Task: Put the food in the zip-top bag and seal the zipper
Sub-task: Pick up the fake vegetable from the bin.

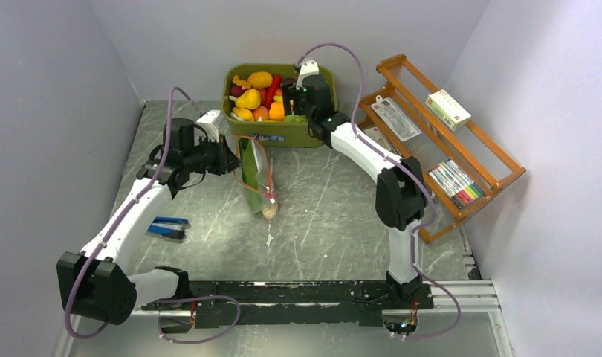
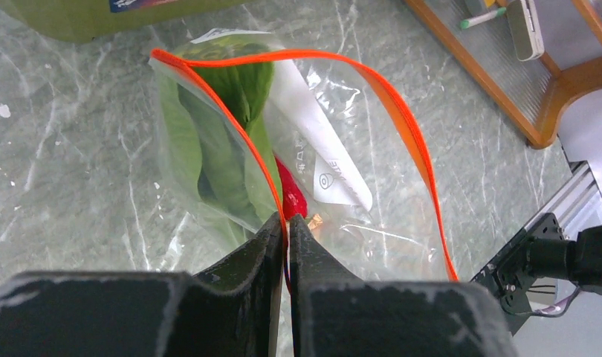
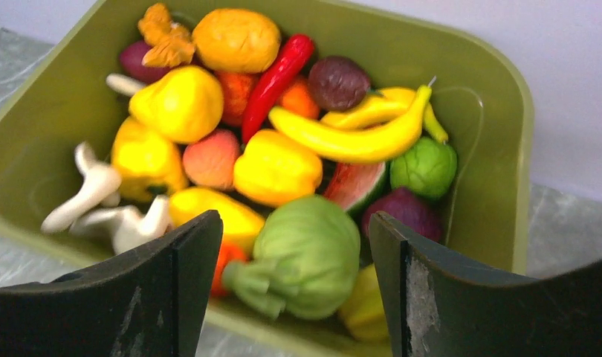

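The counter (image 1: 320, 216) carries everything, and at its far edge sits the olive-green tub (image 1: 283, 135), heaped with toy produce. Just in front of the tub's near wall is the zip-top bag (image 1: 255, 175), raised at its mouth end and trailing toward my bases.

My left pincer (image 2: 287, 223) is clenched on one lip of that mouth, right on the zipper (image 2: 402, 119). The other lip bows away, so the opening gapes. My right pincer (image 3: 292, 219) hangs released over the tub, jaws wide and holding nothing.

Part of the loading looks done. Through the clear plastic I see green leaves (image 2: 224, 149) and, beside them, a red piece (image 2: 290, 190) that I take for a chili. A white paper slip (image 2: 313, 141) lies in there too. From above, a small pale piece (image 1: 269, 213) sits at the bag's low end. I cannot tell whether it is inside or just touching the outside.

What is left, as I judge it, is at least one more pick. The round green cabbage (image 3: 305, 253) lies directly under my open right jaws, with a purple bulb (image 3: 406, 208) just beside it. After that the orange strip must be pressed shut along its whole length. Nothing of that seal is made yet.
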{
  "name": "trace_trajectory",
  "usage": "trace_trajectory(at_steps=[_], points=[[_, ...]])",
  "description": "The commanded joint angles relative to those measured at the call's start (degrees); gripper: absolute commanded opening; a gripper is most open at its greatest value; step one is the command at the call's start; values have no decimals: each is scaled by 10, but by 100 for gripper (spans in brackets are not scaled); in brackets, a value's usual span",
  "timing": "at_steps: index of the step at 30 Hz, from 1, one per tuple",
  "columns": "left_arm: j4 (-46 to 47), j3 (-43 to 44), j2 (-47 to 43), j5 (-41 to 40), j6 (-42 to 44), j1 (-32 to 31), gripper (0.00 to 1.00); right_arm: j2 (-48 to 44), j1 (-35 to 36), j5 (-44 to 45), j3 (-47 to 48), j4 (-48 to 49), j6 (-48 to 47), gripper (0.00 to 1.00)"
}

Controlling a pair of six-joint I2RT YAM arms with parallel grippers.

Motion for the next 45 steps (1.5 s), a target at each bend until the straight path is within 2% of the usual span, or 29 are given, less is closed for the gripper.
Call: trace_trajectory(at_steps=[1,7,10,13,16,18,27,34,40,45], points=[[16,-5,-24,32,7,-2,7,93,-35,-58,98,34,-27,72],[24,-12,-27,45,3,-2,7,244,-71,-95,283,-6,-53,71],[47,-17,-27,49,-7,-2,7,313,-73,-62,357,-2,-46,75],[40,-5,-17,62,-6,-2,7,363,-87,-101,414,12,-23,80],[18,6,-11,61,7,-2,7,383,-95,-146,420,46,-16,86],[18,4,-15,57,9,-2,7,393,-95,-125,422,51,-27,90],[15,5,-35,66,-1,-2,7,438,-104,-152,438,64,-35,89],[6,13,-52,60,2,-2,7,452,-106,-151,419,103,-24,77],[-6,23,-57,43,12,-2,7,458,-109,-172,427,144,-15,50],[-3,19,-60,43,8,-2,7,426,-110,-188,387,185,-4,33]])
